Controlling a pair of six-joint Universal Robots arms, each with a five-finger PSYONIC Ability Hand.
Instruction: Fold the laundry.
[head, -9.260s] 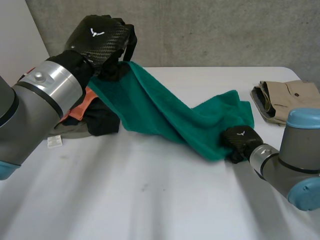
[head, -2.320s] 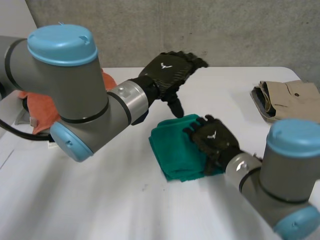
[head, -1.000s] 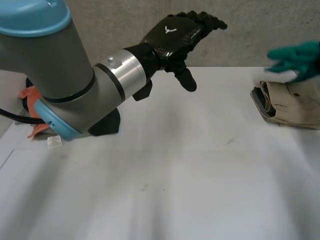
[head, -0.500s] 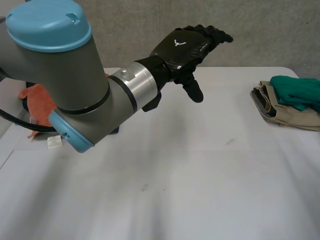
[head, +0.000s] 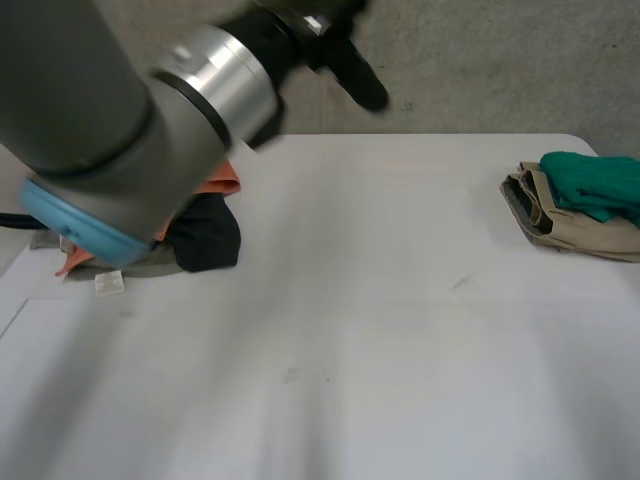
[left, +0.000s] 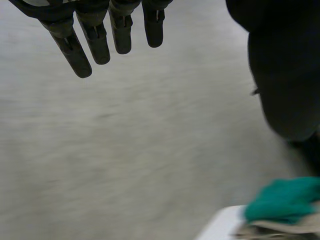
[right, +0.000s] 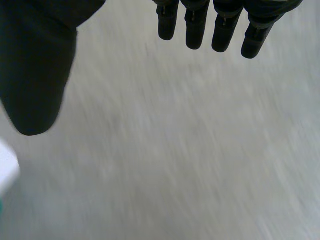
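Bench: white, with laundry at both of its ends.
Laundry pile: unfolded, at the bench's left end. An orange piece lies over a black piece, with a grey-green piece and a white tag on the near side.
Green towel: folded small, lying on top of the beige garment at the bench's right end, well apart from the pile.
Beige garment: folded flat on the bench, its layered edges facing the middle of the bench.
In the way: the left arm reaches across the head view in front of the laundry pile and hides the pile's left part.
Left robot hand: raised off the bench, in front of the grey wall. The fingers are straight and the thumb stands well apart from them, so it is wide open, holding and touching nothing. In its wrist view, the green towel sits beyond the thumb, at the bench's corner.
Right robot hand: wide open too, with straight fingers side by side and the thumb well apart. Nothing is in its grasp, and a grey surface lies behind it.
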